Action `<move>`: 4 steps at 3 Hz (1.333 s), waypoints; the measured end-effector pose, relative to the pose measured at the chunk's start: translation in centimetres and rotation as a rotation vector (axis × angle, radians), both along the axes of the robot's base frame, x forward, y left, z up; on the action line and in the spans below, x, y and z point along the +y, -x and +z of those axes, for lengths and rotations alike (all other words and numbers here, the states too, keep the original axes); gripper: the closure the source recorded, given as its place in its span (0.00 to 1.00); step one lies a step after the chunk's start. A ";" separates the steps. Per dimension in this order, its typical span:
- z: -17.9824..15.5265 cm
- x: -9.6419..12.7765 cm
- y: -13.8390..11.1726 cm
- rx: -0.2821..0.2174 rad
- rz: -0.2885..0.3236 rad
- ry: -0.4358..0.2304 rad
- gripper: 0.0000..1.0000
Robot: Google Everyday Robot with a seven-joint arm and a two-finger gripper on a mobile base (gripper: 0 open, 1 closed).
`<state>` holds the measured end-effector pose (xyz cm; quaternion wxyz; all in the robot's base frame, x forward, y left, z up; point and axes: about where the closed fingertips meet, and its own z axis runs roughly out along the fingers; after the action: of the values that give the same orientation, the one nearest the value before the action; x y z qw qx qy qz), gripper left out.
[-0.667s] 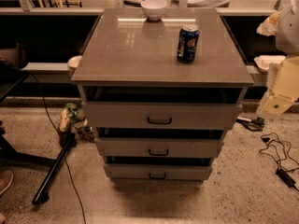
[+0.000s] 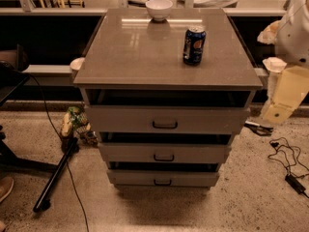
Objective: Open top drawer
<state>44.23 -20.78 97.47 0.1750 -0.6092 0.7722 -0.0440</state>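
The grey three-drawer cabinet stands in the middle of the view. The top drawer is the widest front, with a small dark loop handle at its centre. A dark gap shows between its front and the cabinet top. Two narrower drawers sit below it, also with dark gaps above them. My arm's cream-coloured end with the gripper hangs at the right edge, beside the cabinet's right side and apart from the handle.
A blue soda can and a white bowl stand on the cabinet top. Cables and a black adapter lie on the floor at right. A black pole and a snack bag lie at left.
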 end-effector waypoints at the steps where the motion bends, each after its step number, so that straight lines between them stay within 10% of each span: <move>1: -3.8 1.1 -0.7 0.038 0.038 0.004 0.00; 4: -12.1 3.3 -1.8 0.130 0.112 -0.016 0.00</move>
<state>45.98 -17.52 85.40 0.1315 -0.6517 0.7468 0.0117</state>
